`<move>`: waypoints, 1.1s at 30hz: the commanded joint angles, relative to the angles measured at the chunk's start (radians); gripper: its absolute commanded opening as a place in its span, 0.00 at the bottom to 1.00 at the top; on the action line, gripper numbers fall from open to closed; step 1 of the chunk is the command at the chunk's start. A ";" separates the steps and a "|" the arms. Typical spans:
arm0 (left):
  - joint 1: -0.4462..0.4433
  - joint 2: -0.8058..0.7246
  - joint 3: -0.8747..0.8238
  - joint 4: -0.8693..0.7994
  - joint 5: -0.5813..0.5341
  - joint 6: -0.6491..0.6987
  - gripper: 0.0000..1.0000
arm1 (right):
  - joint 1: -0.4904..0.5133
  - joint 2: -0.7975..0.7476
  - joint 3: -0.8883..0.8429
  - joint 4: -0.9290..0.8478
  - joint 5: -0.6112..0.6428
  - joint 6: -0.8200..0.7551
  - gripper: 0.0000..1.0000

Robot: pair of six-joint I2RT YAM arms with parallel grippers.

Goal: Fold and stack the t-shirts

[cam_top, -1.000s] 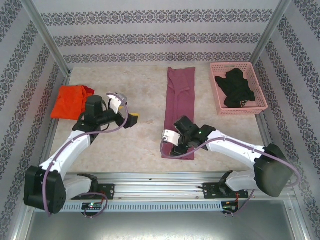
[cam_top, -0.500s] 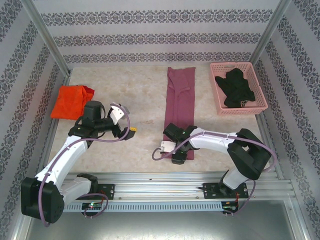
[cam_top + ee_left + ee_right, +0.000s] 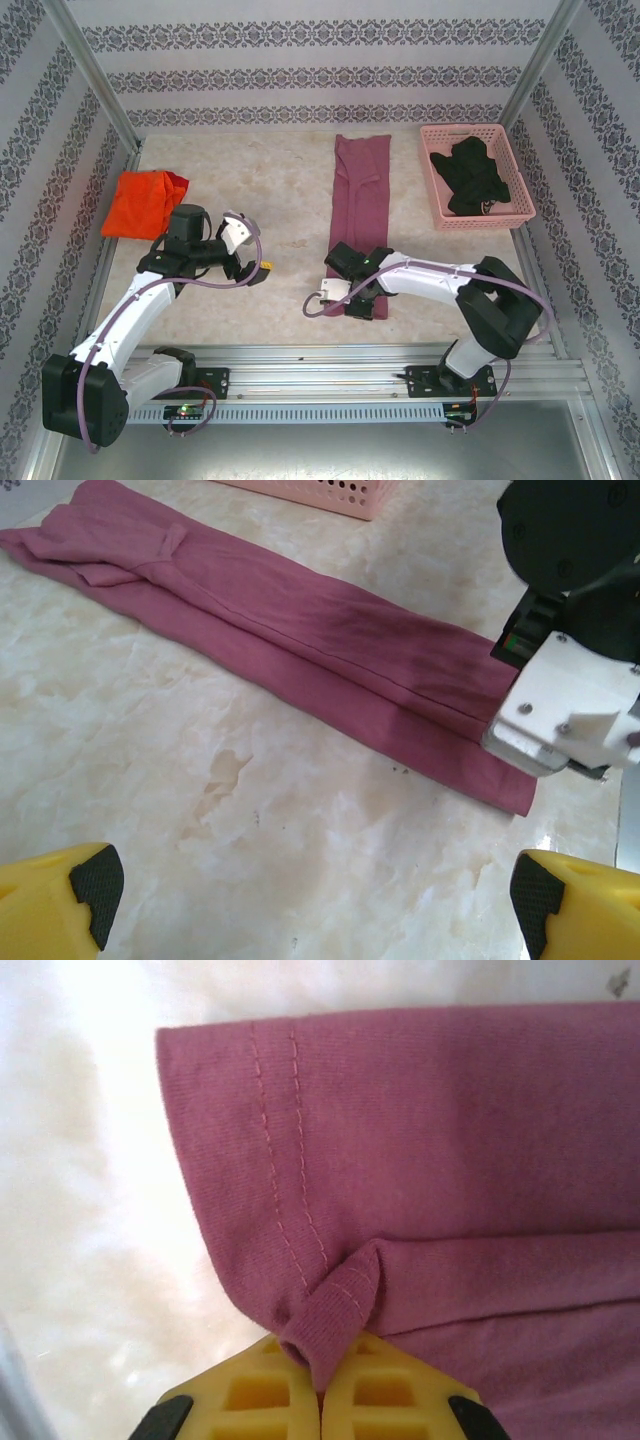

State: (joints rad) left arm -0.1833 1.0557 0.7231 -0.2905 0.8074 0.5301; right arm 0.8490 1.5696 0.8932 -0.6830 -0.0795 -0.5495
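The maroon t-shirt (image 3: 362, 200) lies folded into a long narrow strip running from the back of the table to the front; its star and lettering are hidden. My right gripper (image 3: 320, 1400) is shut on the middle of the near hem of the maroon t-shirt (image 3: 400, 1180), with a pinch of cloth between the yellow fingers (image 3: 250, 1395). That gripper (image 3: 352, 295) sits at the strip's near end. The orange t-shirt (image 3: 143, 202) lies crumpled at the far left. My left gripper (image 3: 252, 262) hovers open over bare table left of the strip, its yellow fingertips (image 3: 60, 890) wide apart, facing the maroon t-shirt (image 3: 300, 630).
A pink basket (image 3: 476, 176) holding dark clothing stands at the back right. Patterned walls and metal posts enclose the marble table (image 3: 270, 190). The rail (image 3: 320, 360) with both arm bases runs along the near edge.
The right arm swung its wrist over the strip's near end and its gripper closed on the middle of the hem. The left gripper moved slightly toward the near edge over bare table.
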 commanded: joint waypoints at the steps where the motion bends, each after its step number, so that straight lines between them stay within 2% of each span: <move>1: -0.010 -0.011 -0.021 -0.041 0.045 0.070 1.00 | 0.009 -0.088 0.033 -0.108 -0.127 -0.004 0.00; 7: -0.025 0.009 -0.034 -0.058 0.057 0.129 1.00 | -0.041 -0.170 0.110 -0.145 -0.060 -0.070 0.00; 12: -0.028 0.019 -0.034 -0.064 0.053 0.139 1.00 | -0.106 -0.142 0.237 -0.171 0.005 -0.181 0.00; 22: -0.028 0.015 -0.050 -0.063 0.031 0.139 1.00 | -0.244 0.082 0.474 -0.157 0.132 -0.318 0.00; 33: -0.028 0.014 -0.100 0.053 0.011 0.066 1.00 | -0.336 0.291 0.647 -0.056 0.169 -0.360 0.00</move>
State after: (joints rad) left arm -0.2031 1.0752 0.6411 -0.3019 0.8108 0.6159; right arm 0.5282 1.8313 1.4895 -0.7795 0.0662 -0.8803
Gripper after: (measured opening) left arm 0.998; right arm 0.047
